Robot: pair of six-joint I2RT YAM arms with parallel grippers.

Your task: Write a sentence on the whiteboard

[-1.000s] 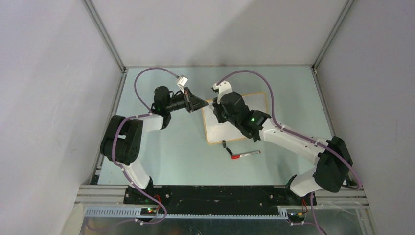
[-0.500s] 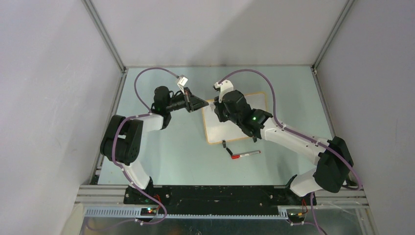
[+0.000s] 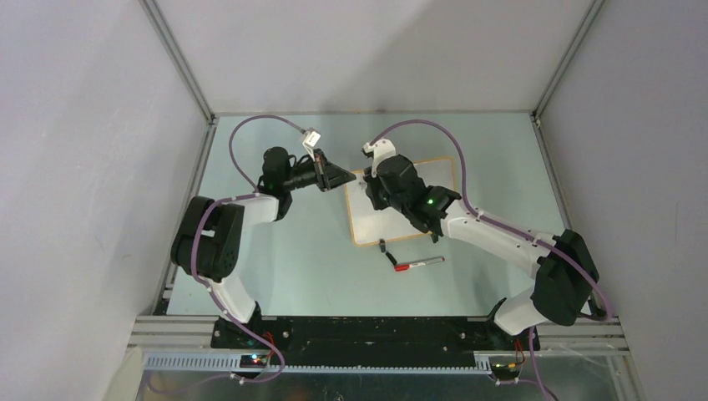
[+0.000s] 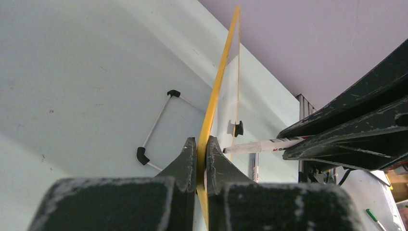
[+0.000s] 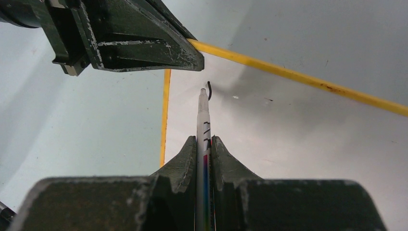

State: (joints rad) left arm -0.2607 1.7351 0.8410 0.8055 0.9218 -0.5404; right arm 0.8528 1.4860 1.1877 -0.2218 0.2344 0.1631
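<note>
Looking from the left, you have the left jaws pinched shut on the yellow frame of the whiteboard (image 3: 380,227) at its far left corner; the board sits mid-desk (image 3: 284,251). Just right of them, your right jaws are closed tight on a white marker (image 5: 204,113), its tip just off the board beside a short black stroke (image 5: 210,90) near that same corner. A red-capped pen (image 3: 420,263) lies on the desk just off the board's near edge, beside a small black clip (image 3: 383,246).

Top camera overhead, far; wrist cameras close, low, sharing whiteboard (image 5: 288,134) corner.
</note>
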